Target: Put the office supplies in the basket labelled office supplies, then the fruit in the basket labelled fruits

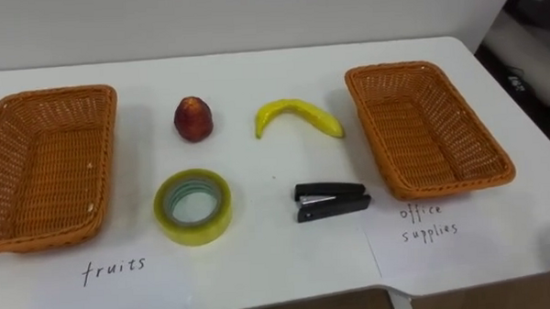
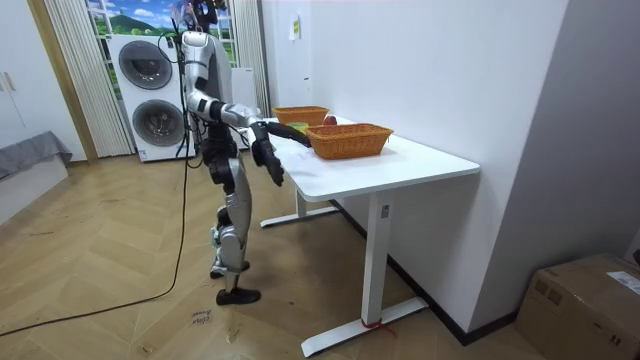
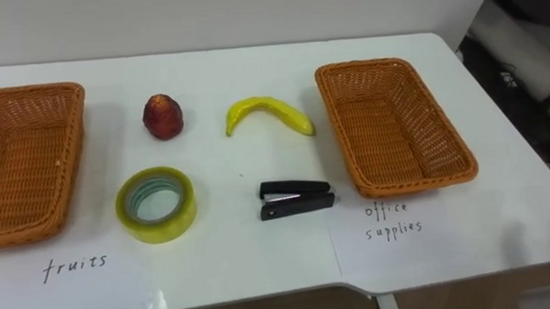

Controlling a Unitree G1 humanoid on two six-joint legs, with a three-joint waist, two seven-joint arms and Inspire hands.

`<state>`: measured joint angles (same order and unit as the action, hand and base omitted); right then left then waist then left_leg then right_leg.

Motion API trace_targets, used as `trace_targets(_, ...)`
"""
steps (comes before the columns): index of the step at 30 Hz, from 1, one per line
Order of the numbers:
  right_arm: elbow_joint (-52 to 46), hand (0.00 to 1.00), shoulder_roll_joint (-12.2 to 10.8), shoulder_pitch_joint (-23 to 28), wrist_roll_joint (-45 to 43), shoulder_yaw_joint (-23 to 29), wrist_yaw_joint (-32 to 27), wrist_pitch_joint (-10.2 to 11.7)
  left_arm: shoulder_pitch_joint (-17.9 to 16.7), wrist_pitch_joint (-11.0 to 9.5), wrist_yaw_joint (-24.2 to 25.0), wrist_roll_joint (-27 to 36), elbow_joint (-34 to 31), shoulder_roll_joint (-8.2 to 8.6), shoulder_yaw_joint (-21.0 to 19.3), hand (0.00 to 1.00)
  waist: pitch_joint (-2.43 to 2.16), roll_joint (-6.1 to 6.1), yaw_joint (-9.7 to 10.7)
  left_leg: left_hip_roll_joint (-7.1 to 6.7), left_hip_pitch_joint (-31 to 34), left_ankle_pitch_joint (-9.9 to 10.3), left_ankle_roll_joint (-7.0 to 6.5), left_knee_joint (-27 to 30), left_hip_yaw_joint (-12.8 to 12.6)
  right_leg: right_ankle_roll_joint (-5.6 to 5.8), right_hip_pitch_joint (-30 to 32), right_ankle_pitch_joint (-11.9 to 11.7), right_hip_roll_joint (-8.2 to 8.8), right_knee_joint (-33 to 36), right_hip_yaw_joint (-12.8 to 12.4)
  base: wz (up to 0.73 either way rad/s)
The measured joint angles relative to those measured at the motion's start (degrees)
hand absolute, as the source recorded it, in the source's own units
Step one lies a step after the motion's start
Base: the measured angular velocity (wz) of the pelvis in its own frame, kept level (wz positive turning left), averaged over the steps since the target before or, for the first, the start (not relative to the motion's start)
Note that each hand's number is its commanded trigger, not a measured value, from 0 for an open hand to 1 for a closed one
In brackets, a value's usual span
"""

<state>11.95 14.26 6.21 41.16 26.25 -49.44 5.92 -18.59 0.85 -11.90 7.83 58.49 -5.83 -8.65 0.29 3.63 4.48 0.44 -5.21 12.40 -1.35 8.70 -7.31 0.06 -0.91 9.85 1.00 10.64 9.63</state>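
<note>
On the white table (image 1: 260, 265) a red apple (image 1: 193, 119) and a yellow banana (image 1: 297, 115) lie in the far middle. A yellow tape roll (image 1: 192, 206) and a black stapler (image 1: 332, 200) lie nearer me. An empty wicker basket (image 1: 48, 94) stands at the left above a handwritten "fruits" label (image 1: 114, 267). A second empty basket (image 1: 419, 69) stands at the right, by an "office supplies" label (image 1: 429, 221). In the room view I stand at the table's long front side. My right hand (image 2: 273, 165) is held open above the table edge. My left hand (image 2: 262, 126) is held near that edge.
The table's front edge runs along the bottom of the eye views, and its right edge drops to dark floor. A white wall backs the table. In the room view, washing machines (image 2: 150, 95) stand behind me and a cardboard box (image 2: 590, 300) sits on the wooden floor.
</note>
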Motion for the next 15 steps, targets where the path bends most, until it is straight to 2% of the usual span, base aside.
trace_targets(6,-8.30,0.00,0.00,0.22,-5.98,2.53,-5.03,2.47,-0.01,-0.34,-0.43,-0.19,-0.11,-0.27,-0.09,0.00,-0.18,-0.24,-0.05,0.05,0.30,0.00,0.01,-0.20,0.08,-0.05,-0.22,-0.04,-0.10,0.27,0.04,0.00)
trace_targets(10,-11.63,0.00,0.01,0.42,-6.43,2.72,-6.69,4.08,0.16,-1.36,-0.39,-1.35,-0.11,-0.52,-0.06,0.00,-0.23,-0.06,-0.16,0.05,0.39,0.00,0.01,0.00,0.08,-0.06,-0.12,-0.04,-0.08,0.44,0.06,0.00)
trace_targets(15,-14.35,0.00,0.01,0.45,-7.10,2.56,-6.91,4.38,0.21,-1.84,-0.38,-1.82,0.61,-1.09,0.03,0.00,-0.32,0.51,-0.18,0.02,0.35,0.00,0.00,0.03,0.08,-0.06,-0.21,-0.04,-0.07,0.34,-0.06,0.00)
